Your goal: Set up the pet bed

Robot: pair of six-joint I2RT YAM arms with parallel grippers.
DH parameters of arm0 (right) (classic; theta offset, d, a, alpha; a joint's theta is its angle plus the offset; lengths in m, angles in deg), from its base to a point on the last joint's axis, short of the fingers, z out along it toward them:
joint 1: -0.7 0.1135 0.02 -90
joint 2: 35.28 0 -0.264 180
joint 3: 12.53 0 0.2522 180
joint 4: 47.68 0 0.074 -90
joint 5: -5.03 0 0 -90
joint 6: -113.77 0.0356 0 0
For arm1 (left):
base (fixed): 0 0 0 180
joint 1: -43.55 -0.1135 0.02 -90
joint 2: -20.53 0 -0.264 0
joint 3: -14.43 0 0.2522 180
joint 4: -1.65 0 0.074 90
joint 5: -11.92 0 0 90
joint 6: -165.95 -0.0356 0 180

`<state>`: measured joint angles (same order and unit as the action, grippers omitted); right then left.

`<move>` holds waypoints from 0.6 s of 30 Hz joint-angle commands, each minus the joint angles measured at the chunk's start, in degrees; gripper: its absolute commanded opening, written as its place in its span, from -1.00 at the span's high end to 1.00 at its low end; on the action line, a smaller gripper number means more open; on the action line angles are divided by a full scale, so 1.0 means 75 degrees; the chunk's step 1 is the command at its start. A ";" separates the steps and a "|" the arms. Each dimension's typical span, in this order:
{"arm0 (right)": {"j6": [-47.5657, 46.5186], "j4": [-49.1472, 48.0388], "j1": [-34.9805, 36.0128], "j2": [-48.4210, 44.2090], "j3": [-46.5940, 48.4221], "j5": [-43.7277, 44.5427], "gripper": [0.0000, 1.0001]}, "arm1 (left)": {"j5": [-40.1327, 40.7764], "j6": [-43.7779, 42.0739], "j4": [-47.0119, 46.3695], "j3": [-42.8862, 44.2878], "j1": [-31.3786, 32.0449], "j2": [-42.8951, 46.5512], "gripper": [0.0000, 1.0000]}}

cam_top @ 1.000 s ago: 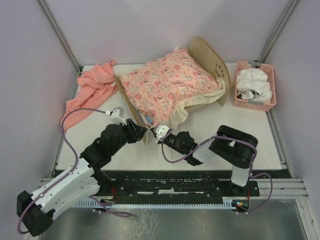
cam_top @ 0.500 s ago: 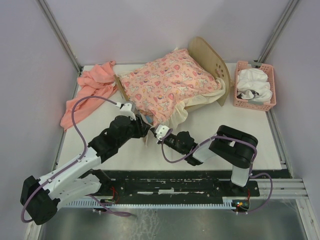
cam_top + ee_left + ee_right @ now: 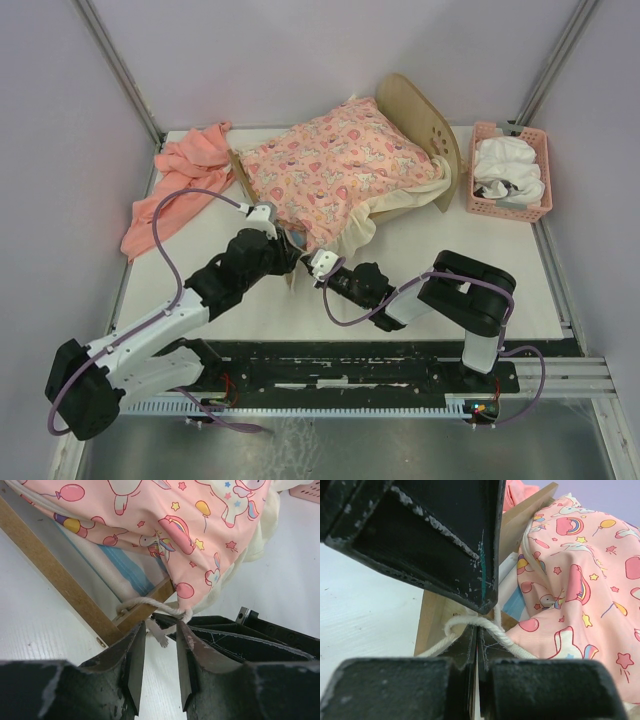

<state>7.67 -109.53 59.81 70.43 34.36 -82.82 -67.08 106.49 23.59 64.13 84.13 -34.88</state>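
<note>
**Item 1.** Small light-wood pet bed [image 3: 418, 118] with a rounded headboard and a blue-and-white striped fabric base [image 3: 131, 571]. It stands at the middle rear of the white bench [image 3: 450, 250], set at a slant, headboard toward the back right.

**Item 2.** Pink cushion printed with unicorns, rainbows and balloons [image 3: 335, 175]. It lies over the bed and overhangs the near side, with a cream fabric layer [image 3: 385, 205] showing beneath it.

**Item 3.** White twisted cord [image 3: 150, 602] with a frayed end. It runs from the bed's near wooden corner out over the bench.

**Item 4.** Left end effector [image 3: 159, 628], at the bed's near corner. Its fingers stand apart, with the frayed cord end just beyond their tips, ungripped.

**Item 5.** Right end effector [image 3: 476, 636], just beside the left one, facing it. Its fingers are pressed together and the cord arches across their tips; whether the cord is nipped between them cannot be told.

**Item 6.** Plain salmon-pink cloth [image 3: 180, 180], crumpled at the bench's rear left, against the bed's foot end.

**Item 7.** Pink plastic lattice basket [image 3: 505, 209], at the rear right beside the headboard, holding white fabric [image 3: 510, 165].
</note>
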 commanded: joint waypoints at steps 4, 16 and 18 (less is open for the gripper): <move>0.0082 -0.0232 -0.0035 -0.0114 0.0108 -0.0008 0.96 | 0.0453 -0.0201 -0.0215 0.0221 -0.0031 -0.0157 0.51; 0.1725 0.0409 0.0514 -0.0513 -0.0593 0.0832 0.10 | 0.0667 -0.0310 -0.0554 0.0137 -0.0035 0.0369 0.95; 0.2088 0.0465 0.0662 -0.0298 -0.0544 0.1069 0.07 | 0.0626 -0.0295 -0.0614 0.0108 -0.0035 0.0410 0.95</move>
<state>16.02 -105.53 62.52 67.44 30.23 -79.15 -63.84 105.68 22.81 64.13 84.13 -33.16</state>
